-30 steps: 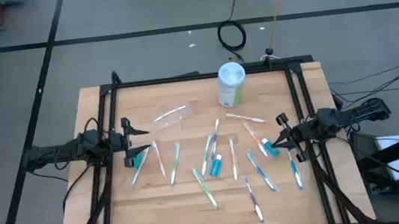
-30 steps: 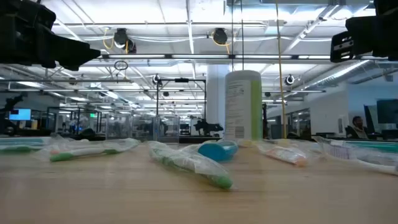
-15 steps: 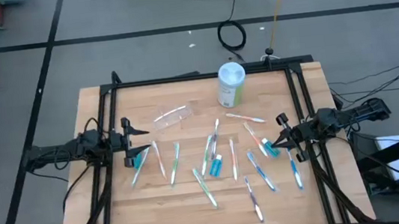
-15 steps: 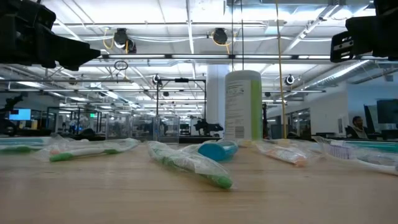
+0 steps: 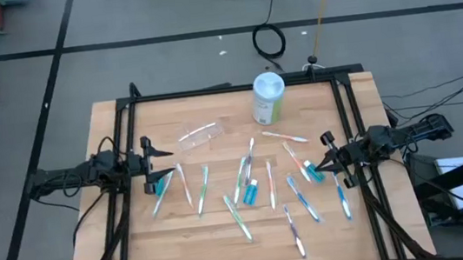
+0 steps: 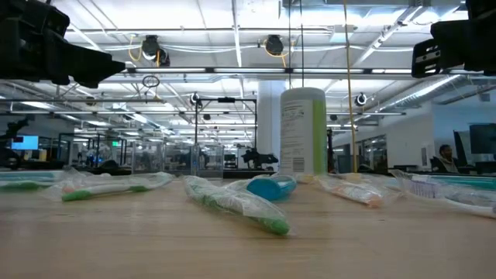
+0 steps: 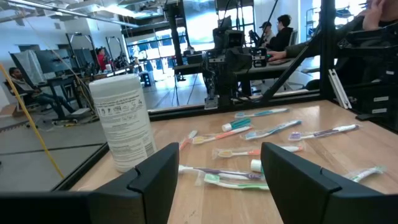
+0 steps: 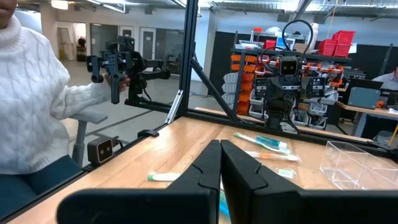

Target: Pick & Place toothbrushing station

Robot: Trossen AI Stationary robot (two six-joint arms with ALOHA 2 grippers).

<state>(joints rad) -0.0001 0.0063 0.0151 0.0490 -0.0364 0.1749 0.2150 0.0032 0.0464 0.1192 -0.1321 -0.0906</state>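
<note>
**Toothbrushes scattered, both arms at the table's sides**

Slim wrapped toothbrushes (image 5: 239,184) and small teal tubes (image 5: 251,193) lie loose across the middle of the wooden table (image 5: 140,245). The clear plastic box sits near the upright pale-green canister (image 5: 267,98). The left gripper (image 5: 153,166) hangs partly open at the left edge; the right gripper (image 5: 326,159) is pressed closed, empty, at the right edge. The near strip of tabletop is bare.

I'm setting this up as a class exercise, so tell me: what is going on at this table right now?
Nothing is being handled yet. Toothbrushes and small teal tubes lie scattered across the wooden table, and the clear box sits on the table, apart from them. A pale-green canister stands at the far edge. The left gripper waits open at the left side; the right gripper waits shut at the right side, holding nothing.
</note>
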